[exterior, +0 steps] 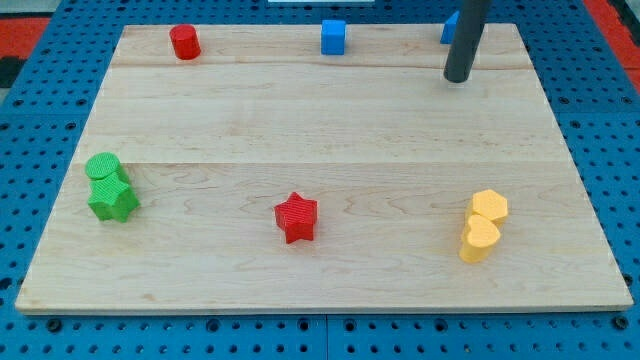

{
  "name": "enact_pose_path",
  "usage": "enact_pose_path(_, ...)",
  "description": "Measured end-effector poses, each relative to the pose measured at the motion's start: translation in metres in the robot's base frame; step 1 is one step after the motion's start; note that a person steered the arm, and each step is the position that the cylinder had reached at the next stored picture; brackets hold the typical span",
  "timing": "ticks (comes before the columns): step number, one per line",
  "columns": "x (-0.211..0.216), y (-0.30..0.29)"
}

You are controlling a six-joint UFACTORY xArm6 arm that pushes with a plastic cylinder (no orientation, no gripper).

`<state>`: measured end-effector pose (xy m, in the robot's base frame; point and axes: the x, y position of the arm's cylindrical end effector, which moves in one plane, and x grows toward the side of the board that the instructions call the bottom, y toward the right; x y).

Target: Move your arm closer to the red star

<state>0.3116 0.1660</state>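
The red star [296, 217] lies on the wooden board [320, 120], below the middle and slightly to the view's left. My tip [458, 77] is the lower end of the dark rod, near the view's top right. It stands far from the red star, up and to the right of it, touching no block. A blue block [449, 28] is partly hidden behind the rod.
A red cylinder [184, 42] and a blue cube [333, 36] sit along the top edge. A green cylinder [103, 167] and a green star [113, 200] touch at the left edge. A yellow hexagon and a yellow heart touch at the lower right.
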Motion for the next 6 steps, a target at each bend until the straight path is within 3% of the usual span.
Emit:
enact_pose_path(2, 0.07, -0.114)
enact_pose_path(6, 0.223, -0.154)
